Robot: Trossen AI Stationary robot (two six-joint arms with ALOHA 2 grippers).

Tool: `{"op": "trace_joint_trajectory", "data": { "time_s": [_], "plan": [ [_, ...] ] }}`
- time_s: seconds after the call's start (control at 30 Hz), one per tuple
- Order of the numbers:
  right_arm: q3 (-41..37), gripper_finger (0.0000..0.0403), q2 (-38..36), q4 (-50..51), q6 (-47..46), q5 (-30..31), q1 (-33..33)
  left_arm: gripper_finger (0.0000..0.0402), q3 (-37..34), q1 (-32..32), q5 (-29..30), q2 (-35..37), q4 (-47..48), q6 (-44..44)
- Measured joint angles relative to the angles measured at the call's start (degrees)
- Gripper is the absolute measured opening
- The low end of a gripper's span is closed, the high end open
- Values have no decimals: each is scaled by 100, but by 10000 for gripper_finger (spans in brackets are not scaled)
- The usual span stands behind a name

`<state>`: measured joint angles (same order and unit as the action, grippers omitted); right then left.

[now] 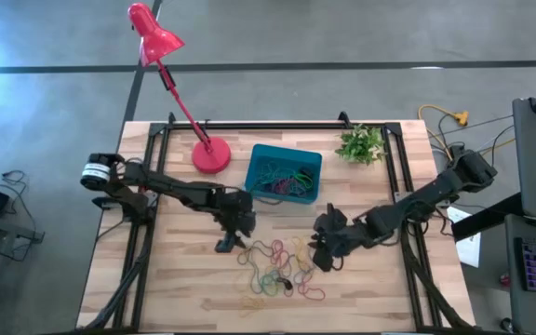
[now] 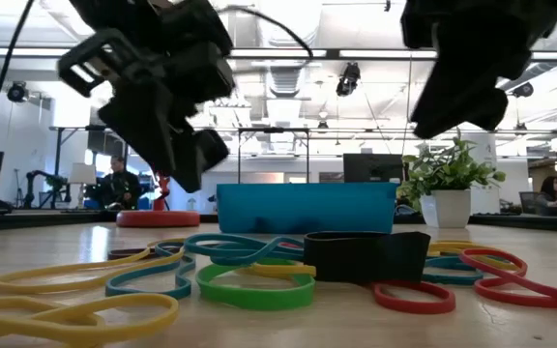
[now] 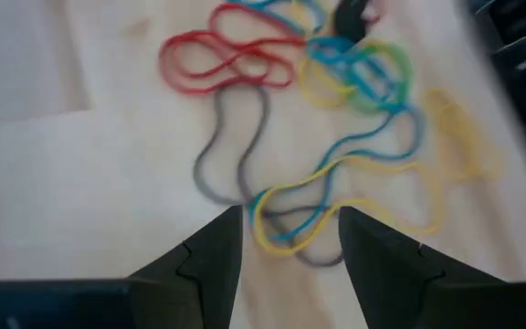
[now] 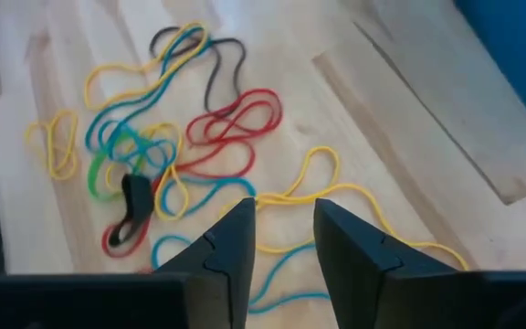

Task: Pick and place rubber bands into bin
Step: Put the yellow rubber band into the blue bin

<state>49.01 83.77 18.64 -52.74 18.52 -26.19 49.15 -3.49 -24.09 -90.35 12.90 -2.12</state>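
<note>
Partly done: several thin coloured elastic rubber bands (image 1: 282, 180) already inside small teal plastic bin (image 1: 307, 156); many scattered on wooden table (image 1: 175, 279) just in front of bin. Left gripper (image 1: 227, 243) and right gripper (image 1: 322, 261) above them, jaws spread, empty.

High view: straight down from overhead on the whole pale wooden slatted table (image 1: 184, 279); small teal-blue plastic bin (image 1: 285, 173) toward 12 o'clock of centre.
Low view: at tabletop height, very near the heap of thin coloured rubber bands (image 2: 259, 275), facing level across to the bin and the room beyond.
Left wrist view: close above the bands, looking down past its own dark fingers (image 3: 208, 265).
Right wrist view: equally close, from the opposite side.
Shared: all four show the band heap.
</note>
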Motion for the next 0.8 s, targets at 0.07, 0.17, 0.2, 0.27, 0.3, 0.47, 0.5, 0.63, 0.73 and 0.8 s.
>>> {"op": "trace_joint_trajectory", "data": {
  "time_s": [0.07,0.17,0.2,0.27,0.3,0.47,0.5,0.63,0.73,0.8],
  "plan": [
    [0,99,0,78,176,99,-132,167,0,-204,757,123,8,1],
    [-2,92,0,188,293,121,-253,167,1,-440,1603,245,-62,75],
    [-3,90,0,249,307,125,-285,167,8,-499,1783,249,-113,162],
    [-16,87,0,313,368,138,-359,167,9,-584,1929,229,-40,324],
    [-24,85,0,344,373,166,-399,167,9,-618,1967,180,-28,408],
    [-107,77,0,517,388,560,-593,167,2,-771,2018,-41,-20,860],
    [-140,76,0,530,389,599,-618,166,2,-793,2022,-73,-15,918],
    [-262,72,0,524,327,610,-648,166,2,-847,2035,-220,-32,977],
    [-338,74,0,526,249,603,-658,166,2,-858,2038,-269,-44,976],
    [-352,76,0,513,242,603,-656,166,2,-856,2038,-306,-34,976]
  ]
}}
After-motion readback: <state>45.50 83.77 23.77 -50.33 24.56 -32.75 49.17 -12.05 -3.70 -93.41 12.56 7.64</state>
